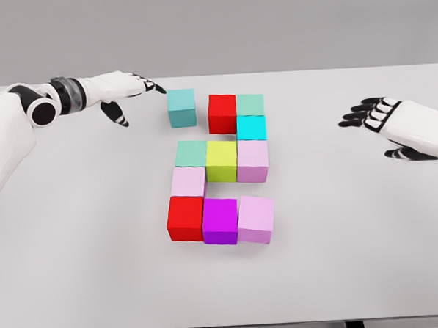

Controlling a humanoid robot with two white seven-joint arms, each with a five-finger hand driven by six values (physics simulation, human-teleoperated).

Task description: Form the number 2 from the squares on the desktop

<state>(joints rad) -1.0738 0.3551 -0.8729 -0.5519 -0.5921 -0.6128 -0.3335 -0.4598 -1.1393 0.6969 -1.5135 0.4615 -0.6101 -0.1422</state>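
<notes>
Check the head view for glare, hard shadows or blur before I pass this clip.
Head view: light is flat and even, with no glare on the table; the blocks cast only faint, soft shadows at their bases; edges look slightly soft, most visibly on the left robot hand fingertips and the right robot hand; nothing seems distorted or out of focus.

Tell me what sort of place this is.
Most likely a simulated tabletop test scene, not a real room: a plain white table against a featureless grey backdrop, flat-coloured cubes such as the teal cube arranged near a 2, and the robot's left hand and right hand.
</notes>
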